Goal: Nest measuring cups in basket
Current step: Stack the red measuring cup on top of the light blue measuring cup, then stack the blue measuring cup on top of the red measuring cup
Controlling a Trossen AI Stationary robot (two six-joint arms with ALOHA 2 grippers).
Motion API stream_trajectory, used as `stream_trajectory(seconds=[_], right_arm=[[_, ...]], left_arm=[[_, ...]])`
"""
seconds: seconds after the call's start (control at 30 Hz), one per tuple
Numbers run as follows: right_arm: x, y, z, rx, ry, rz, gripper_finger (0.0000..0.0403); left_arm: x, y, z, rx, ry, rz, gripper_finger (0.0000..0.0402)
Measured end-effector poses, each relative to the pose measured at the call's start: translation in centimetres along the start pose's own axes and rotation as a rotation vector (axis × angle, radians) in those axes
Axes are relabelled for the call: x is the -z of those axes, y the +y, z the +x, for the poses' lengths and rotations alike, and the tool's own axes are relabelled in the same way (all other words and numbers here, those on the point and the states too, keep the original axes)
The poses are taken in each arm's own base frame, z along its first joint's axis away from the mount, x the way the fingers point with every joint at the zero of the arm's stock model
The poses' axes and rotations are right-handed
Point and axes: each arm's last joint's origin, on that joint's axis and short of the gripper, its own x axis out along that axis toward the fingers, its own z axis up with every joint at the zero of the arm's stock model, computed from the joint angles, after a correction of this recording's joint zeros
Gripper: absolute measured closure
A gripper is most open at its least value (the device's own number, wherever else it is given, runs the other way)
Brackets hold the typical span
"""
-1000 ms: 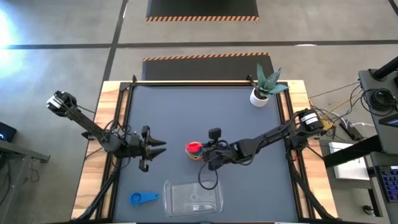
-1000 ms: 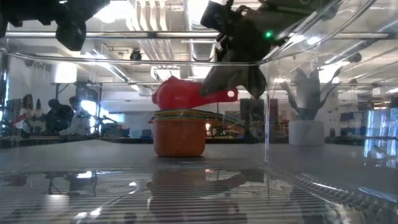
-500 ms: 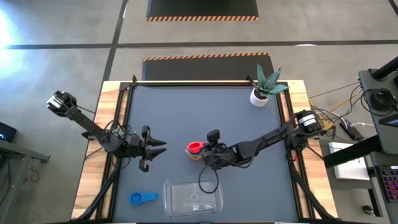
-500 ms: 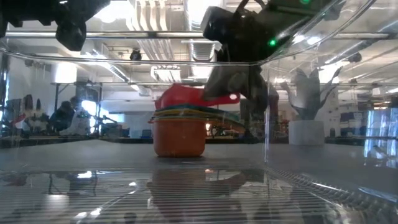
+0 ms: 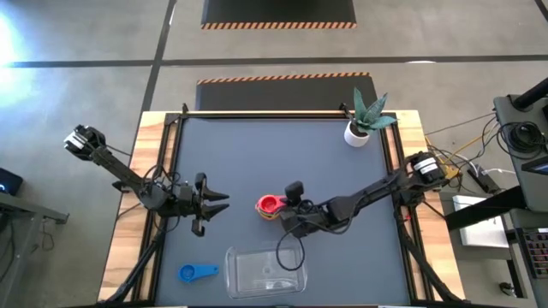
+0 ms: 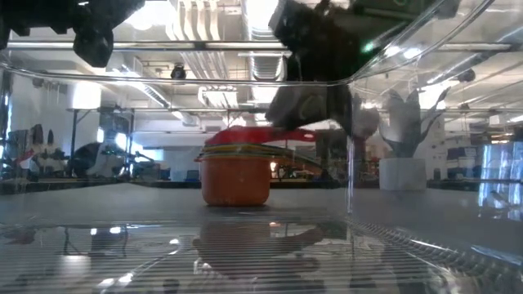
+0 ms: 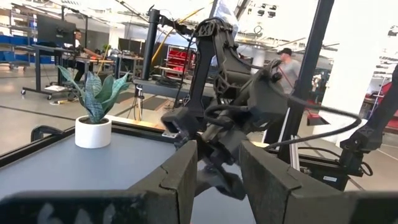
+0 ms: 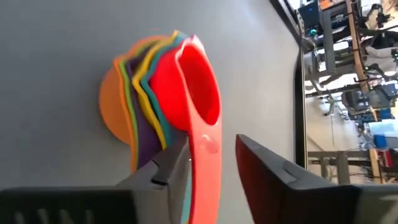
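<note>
A nested stack of measuring cups [image 5: 269, 205] stands mid-table on its orange bottom cup [image 6: 235, 184]. The red cup [image 8: 186, 84] lies level on top, its handle pointing at my right gripper [image 8: 211, 143]. That gripper is open, with one finger on each side of the handle. A blue cup [image 5: 195, 272] lies alone on the table, left of the clear basket [image 5: 265, 272] at the near edge. My left gripper [image 5: 218, 202] waits open at the table's left, with nothing between its fingers [image 7: 186, 168]. My right gripper comes slanting down from the table's right, its fingers lying along the red cup's handle [image 8: 208, 168]. A gap shows between the handle and one finger. The other finger [image 8: 168, 168] is right beside the handle, and I cannot tell whether it touches. The cup rests in the stack.
A white plant pot [image 5: 358, 133] stands at the far right corner. The basket's clear wall [image 6: 351, 188] fills the front of the low view. Bare grey table lies between the stack and the basket.
The red cup sat tilted on the stack with its bowl raised. It has tipped down and now lies level in the stack. My right gripper has rolled a little at the wrist, staying over the handle.
</note>
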Motion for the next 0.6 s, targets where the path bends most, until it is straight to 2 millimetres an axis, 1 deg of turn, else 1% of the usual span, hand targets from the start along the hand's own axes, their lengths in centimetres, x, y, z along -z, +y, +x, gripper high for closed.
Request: stream_trajectory(seconds=[0.1,0.23,0.4,0.5,0.6], right_arm=[[-0.6,-0.1,-1.0,-0.006,-0.021,0.028,0.0259],[-1.4,-0.3,-2.4,-0.027,-0.012,0.068,0.0242],[-1.7,-0.2,-4.3,-0.070,0.054,0.131,0.0240],[-1.6,0.0,-5.6,-0.090,0.088,0.151,0.0243],[-1.2,0.1,-6.9,-0.105,0.123,0.147,0.0247]], left_arm=[[0.0,0.0,0.0,0.000,0.000,0.000,0.0298],[0.0,0.0,0.0,0.000,0.001,0.000,0.0298],[0.1,0.0,0.0,0.000,0.005,-0.024,0.0298],[0.4,0.1,0.1,-0.061,0.026,-0.047,0.0298],[0.0,-0.6,1.0,-0.089,0.089,-0.002,0.0298]])
